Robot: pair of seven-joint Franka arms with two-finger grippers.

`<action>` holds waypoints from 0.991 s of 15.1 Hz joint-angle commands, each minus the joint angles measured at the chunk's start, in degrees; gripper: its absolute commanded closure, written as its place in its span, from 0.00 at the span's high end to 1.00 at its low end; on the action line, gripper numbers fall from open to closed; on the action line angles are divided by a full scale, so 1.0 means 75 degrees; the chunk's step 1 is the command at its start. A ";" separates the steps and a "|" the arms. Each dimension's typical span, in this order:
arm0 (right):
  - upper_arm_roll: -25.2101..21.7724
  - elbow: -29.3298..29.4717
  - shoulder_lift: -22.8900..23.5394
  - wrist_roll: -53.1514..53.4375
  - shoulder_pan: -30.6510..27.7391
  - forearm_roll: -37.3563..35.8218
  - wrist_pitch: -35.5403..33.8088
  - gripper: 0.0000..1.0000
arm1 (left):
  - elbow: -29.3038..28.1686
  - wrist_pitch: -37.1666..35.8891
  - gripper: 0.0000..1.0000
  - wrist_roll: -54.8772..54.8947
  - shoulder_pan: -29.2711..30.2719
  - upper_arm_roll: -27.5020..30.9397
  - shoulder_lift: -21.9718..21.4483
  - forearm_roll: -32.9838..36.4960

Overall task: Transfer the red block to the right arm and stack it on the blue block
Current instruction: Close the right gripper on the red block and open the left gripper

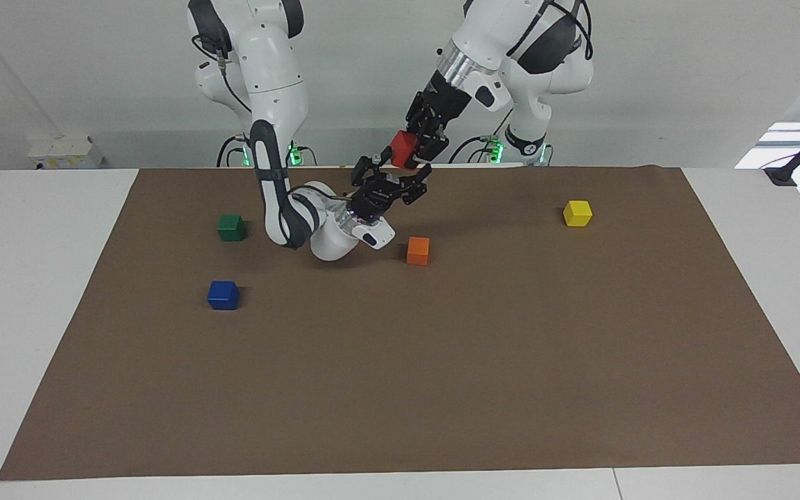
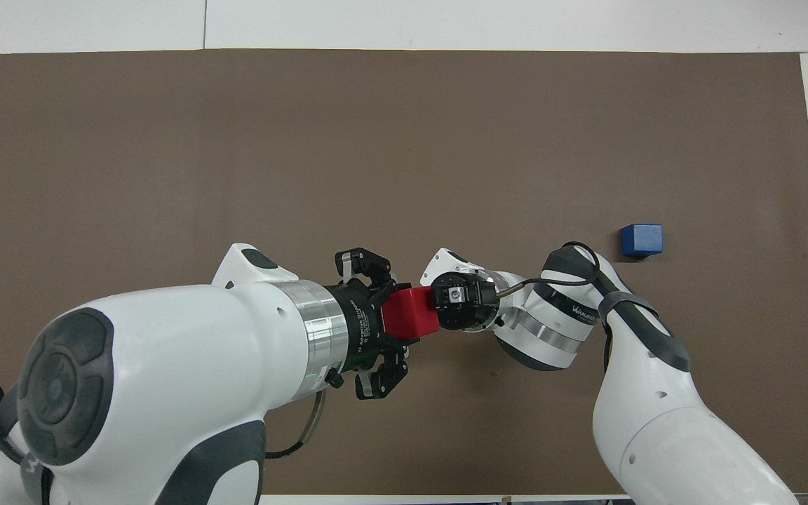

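The red block [image 1: 403, 149] is in the air over the middle of the mat, between the two arms. My left gripper [image 1: 412, 153] reaches down and is shut on it; in the overhead view the left gripper [image 2: 404, 317] holds the red block [image 2: 412, 312] at its tip. My right gripper [image 1: 394, 168] points upward just under the block, open, with one finger on each side of the block's lower part. The blue block [image 1: 223, 294] sits on the mat toward the right arm's end, and also shows in the overhead view [image 2: 642, 240].
A green block [image 1: 231, 227] sits nearer to the robots than the blue block. An orange block [image 1: 418, 250] lies on the mat beside the right arm's wrist. A yellow block [image 1: 577, 212] sits toward the left arm's end. The brown mat [image 1: 400, 389] covers the table.
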 commanded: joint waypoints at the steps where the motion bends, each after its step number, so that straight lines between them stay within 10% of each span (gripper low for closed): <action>1: 0.0032 0.0095 0.0068 -0.0131 -0.0051 0.0017 0.0193 0.77 | -0.0302 0.0167 0.00 -0.0058 -0.0050 0.0097 -0.0289 -0.0133; 3: 0.0032 0.0072 0.0056 -0.0177 0.0019 -0.0029 0.0403 0.00 | -0.0337 0.0167 0.00 -0.0035 -0.0050 0.0097 -0.0301 -0.0133; 8: 0.0032 0.0072 -0.0085 -0.0330 0.0054 -0.0041 0.0874 0.00 | -0.0396 0.0085 0.00 0.0012 -0.0062 0.0097 -0.0348 -0.0133; 9: 0.0032 0.0072 -0.0096 -0.0330 0.0054 -0.0042 0.0862 0.00 | -0.0384 0.0073 0.36 0.0012 -0.0038 0.0097 -0.0348 -0.0110; 10: 0.0032 0.0072 -0.0108 -0.0330 0.0043 -0.0042 0.0862 0.00 | -0.0349 0.0061 0.99 -0.0011 -0.0015 0.0097 -0.0336 -0.0063; 15: 0.0032 0.0084 -0.0108 -0.0342 0.0031 -0.0042 0.0839 0.00 | -0.0220 -0.0453 1.00 0.0409 0.0114 0.0353 -0.0418 -0.0039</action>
